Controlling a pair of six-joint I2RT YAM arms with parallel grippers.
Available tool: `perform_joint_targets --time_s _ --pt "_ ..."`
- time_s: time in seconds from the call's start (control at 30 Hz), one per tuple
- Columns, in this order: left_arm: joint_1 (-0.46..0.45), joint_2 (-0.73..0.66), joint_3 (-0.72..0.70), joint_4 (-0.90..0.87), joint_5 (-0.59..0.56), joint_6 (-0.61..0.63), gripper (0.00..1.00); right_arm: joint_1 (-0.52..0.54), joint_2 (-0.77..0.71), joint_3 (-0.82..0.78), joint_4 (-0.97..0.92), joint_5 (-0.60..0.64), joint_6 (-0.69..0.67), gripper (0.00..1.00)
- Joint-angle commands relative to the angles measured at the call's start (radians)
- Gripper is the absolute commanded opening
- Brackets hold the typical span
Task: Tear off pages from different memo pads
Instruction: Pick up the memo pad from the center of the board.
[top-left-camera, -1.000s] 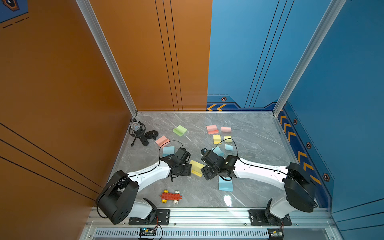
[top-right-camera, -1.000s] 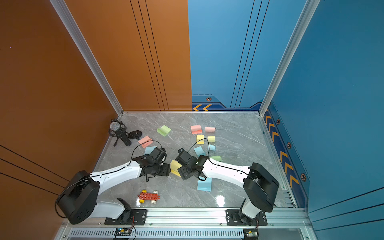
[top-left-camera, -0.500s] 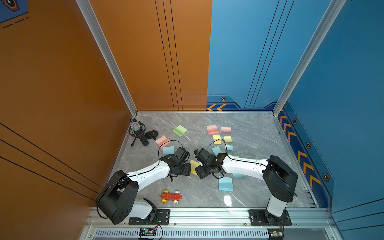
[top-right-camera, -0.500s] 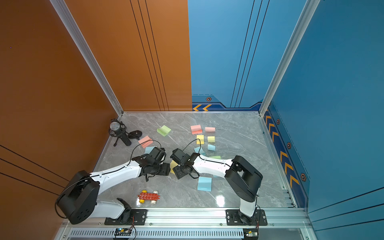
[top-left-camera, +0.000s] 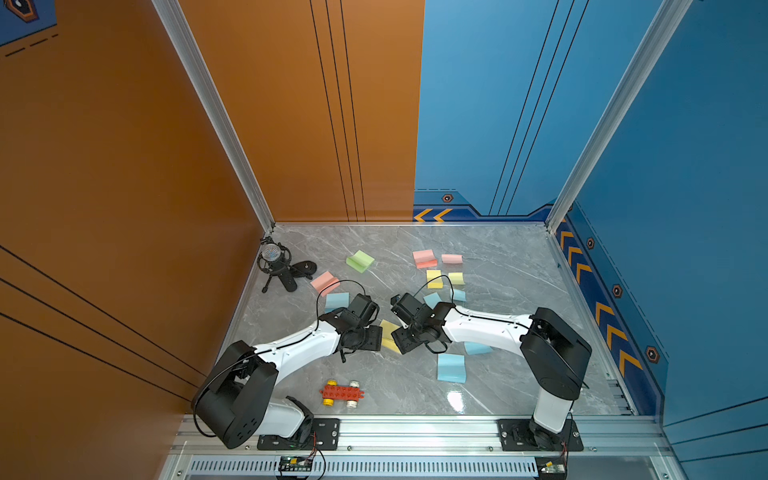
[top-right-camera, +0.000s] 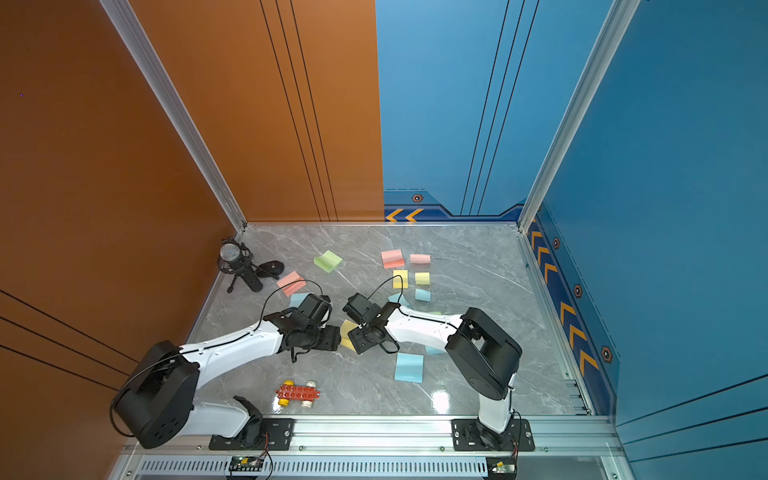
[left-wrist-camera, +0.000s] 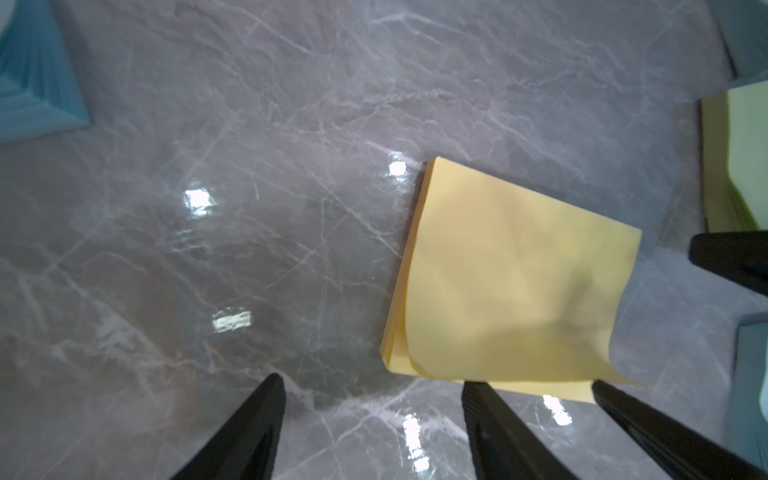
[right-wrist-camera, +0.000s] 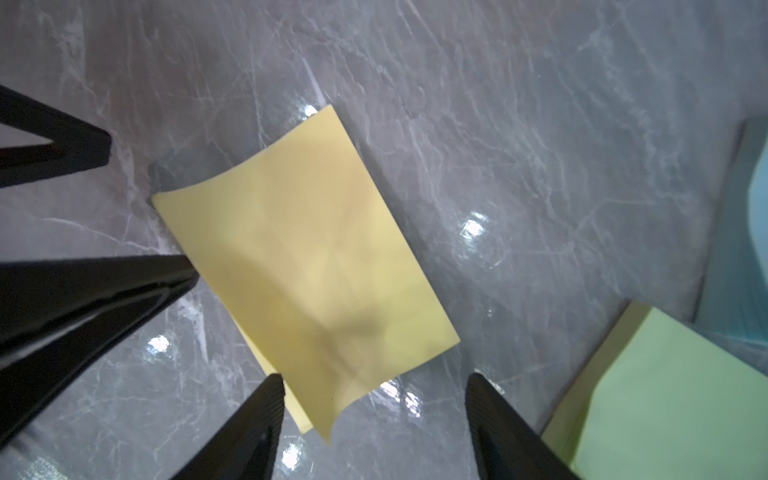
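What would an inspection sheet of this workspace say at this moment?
Surface: glossy grey marble tabletop, lamp reflections.
Job's things: yellow memo pad near the middle, its top page curled up; green memo pad, pink memo pad and blue memo pad lie apart.
Clutter: red toy brick car; microphone on a tripod.
Claws: left claw and right claw open, empty, either side of the yellow memo pad.
Cables: black cable loops over the left wrist, another over the right.
Surroundings: orange wall, blue wall, aluminium rail in front.
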Motion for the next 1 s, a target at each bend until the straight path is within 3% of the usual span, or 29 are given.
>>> perform_joint_targets --time_s 0.0,0.57,0.97 --pt "0.007 -0.002 -0.009 0.004 0.01 0.014 0.71 -0.006 0.032 0.029 -0.003 0.021 -0.011 0.71" --pt "0.026 -0.036 -0.025 0.007 -0.021 0.001 0.71 0.026 0.082 0.096 -0.054 0.08 -0.095 0.71" --pt "0.061 -0.215 -0.1 0.007 -0.112 -0.049 0.72 0.066 0.12 0.161 -0.1 0.221 -0.289 0.57"
